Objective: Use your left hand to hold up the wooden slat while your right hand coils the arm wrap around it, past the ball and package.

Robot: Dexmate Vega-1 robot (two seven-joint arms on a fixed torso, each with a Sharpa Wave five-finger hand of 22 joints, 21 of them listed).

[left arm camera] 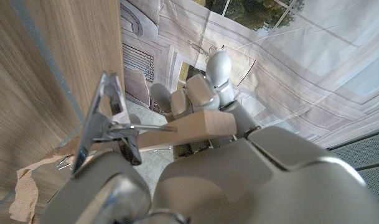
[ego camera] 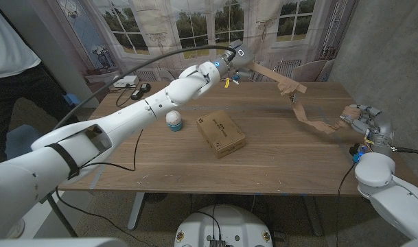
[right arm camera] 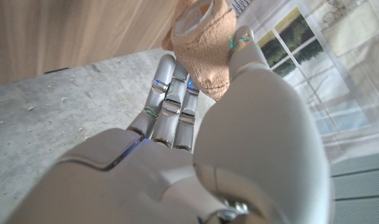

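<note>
Left hand [ego camera: 237,56] is raised over the far side of the bench [ego camera: 277,147], fingers [left arm camera: 208,87] clenched round the wooden slat [ego camera: 283,81]. In the left wrist view the slat's pale end [left arm camera: 205,127] juts from the fist, with a metal clip [left arm camera: 102,115] beside it.

The slat's long axis runs from the left hand out toward the far right corner, tilting slightly downward. It is held in the air, clear of the bench top.

Arm wrap [ego camera: 311,120]: tan, crinkled. Some turns already sit on the slat; a loose tail drops from it and trails across toward the right edge.

Right hand [ego camera: 363,122] is near the bench's right edge, fingers [right arm camera: 170,99] grasping the rolled end of the wrap [right arm camera: 205,43].

Ball [ego camera: 173,121] and package [ego camera: 220,134] lie on the bench mid-way, on the left arm's side, well apart from the wrap.

Key relation: the slat lies toward the bench's far side and middle from the right hand, which is the nearer of the two to the free tail. My read: the next coil needs the roll carried over and around the slat's axis while the tail stays taut.
</note>
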